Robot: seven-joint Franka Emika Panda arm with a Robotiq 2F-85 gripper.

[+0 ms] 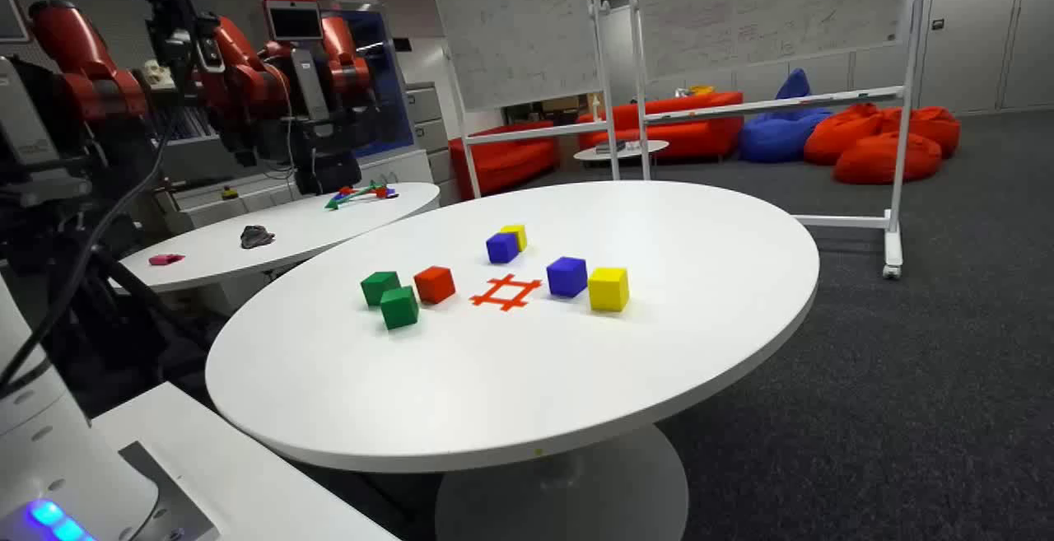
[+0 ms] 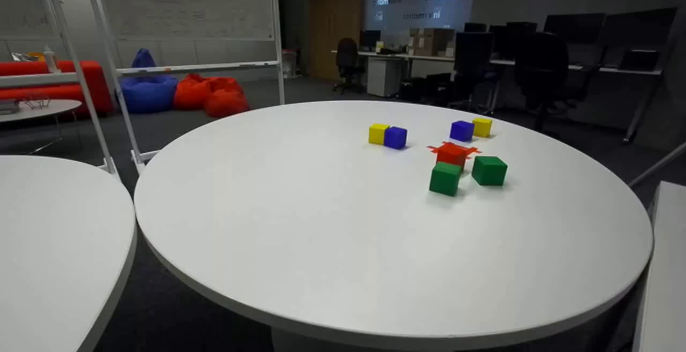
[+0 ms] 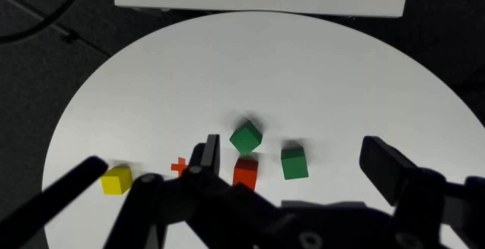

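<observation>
Fingers (image 3: 215, 152), 1 pair: spread wide, holding nothing, raised over a white table (image 3: 265, 71). Wrist view, on the tabletop, left to right: yellow cube (image 3: 116, 180), 1; red outline (image 3: 181, 166), part-hidden; red cube (image 3: 245, 173), 1; left green cube (image 3: 245, 139), just beside it, 1 corner toward it; right green cube (image 3: 294, 165), nearly square-on. Progress, as judged: no cube grasped or stacked; any lifting undone. Long axis: none evident.

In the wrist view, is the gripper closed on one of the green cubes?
No, the gripper is open, its fingers wide apart, and both green cubes rest on the white table.
</observation>
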